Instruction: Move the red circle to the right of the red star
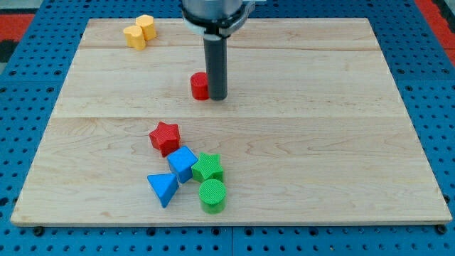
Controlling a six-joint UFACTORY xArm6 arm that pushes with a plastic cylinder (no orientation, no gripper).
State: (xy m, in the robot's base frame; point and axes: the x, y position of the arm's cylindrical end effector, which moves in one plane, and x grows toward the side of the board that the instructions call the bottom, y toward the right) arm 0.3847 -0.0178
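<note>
The red circle [200, 86] lies on the wooden board above the view's centre. My tip [216, 97] stands right against its right side, touching or nearly touching it. The red star [165, 137] lies below and to the left of the circle, well apart from it. The rod partly hides the circle's right edge.
A blue cube [183, 163], a green star [207, 168], a blue triangle [163, 188] and a green circle [212, 195] cluster just below the red star. Two yellow blocks [139, 31] sit at the board's top left. The board [320, 142] rests on a blue pegboard.
</note>
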